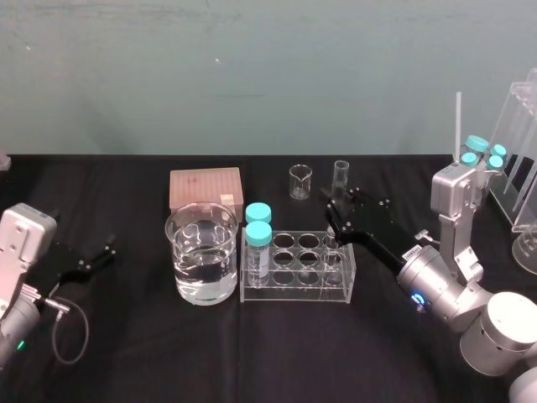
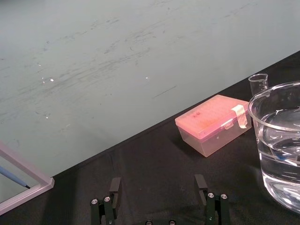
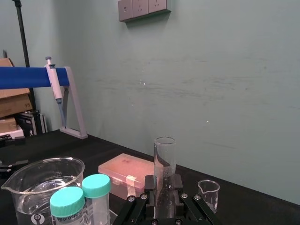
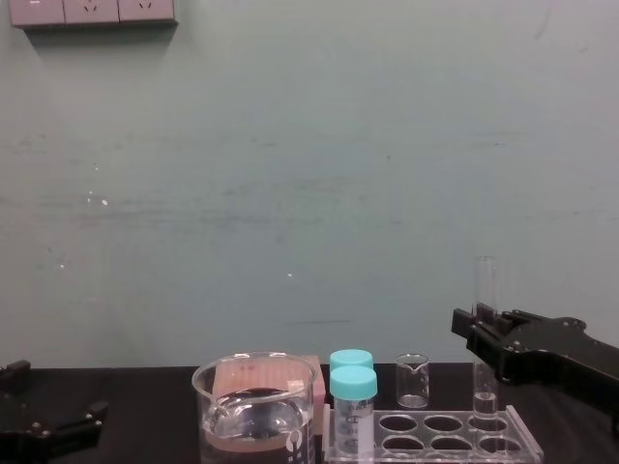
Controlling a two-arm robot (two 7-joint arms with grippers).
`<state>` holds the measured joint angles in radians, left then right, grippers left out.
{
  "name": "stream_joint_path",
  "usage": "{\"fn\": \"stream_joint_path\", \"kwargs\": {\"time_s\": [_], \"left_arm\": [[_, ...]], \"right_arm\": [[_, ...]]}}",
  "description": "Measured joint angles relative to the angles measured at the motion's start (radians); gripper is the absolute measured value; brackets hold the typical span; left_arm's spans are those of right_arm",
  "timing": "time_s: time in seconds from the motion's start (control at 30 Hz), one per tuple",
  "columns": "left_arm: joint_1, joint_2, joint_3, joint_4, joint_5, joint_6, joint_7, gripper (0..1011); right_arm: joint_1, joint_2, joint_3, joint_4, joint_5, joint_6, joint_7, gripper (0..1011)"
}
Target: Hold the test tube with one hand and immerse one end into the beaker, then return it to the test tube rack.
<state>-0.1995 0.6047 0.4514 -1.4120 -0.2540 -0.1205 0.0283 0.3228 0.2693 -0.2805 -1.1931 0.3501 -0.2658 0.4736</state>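
One test tube (image 1: 341, 174); one large beaker (image 1: 201, 252) and one small beaker (image 1: 299, 181), two beakers in all; one rack (image 1: 294, 295) with two rows of holes; two teal-capped vials (image 1: 258, 232) in the rack, with more teal caps (image 1: 476, 143) at far right, number uncertain; one pink box (image 1: 205, 189); one clear stand (image 1: 524, 117); one pipette (image 3: 57, 89); two grippers, the left gripper (image 2: 157, 187) and the right gripper (image 3: 164, 183)

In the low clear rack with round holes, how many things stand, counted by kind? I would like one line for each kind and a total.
Teal-capped vials: 2
Test tube: 1, clasped by the right gripper
Total in the test tube rack: 3
The left gripper lies open far to the left.
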Motion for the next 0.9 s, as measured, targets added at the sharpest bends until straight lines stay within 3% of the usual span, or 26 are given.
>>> {"fn": "stream_joint_path", "kwargs": {"time_s": [0.9], "left_arm": [[0.0,0.0,0.0,0.0,0.0,0.0,0.0,1000]], "right_arm": [[-0.004,0.0,0.001,0.018,-0.006,0.008,-0.002,226]]}}
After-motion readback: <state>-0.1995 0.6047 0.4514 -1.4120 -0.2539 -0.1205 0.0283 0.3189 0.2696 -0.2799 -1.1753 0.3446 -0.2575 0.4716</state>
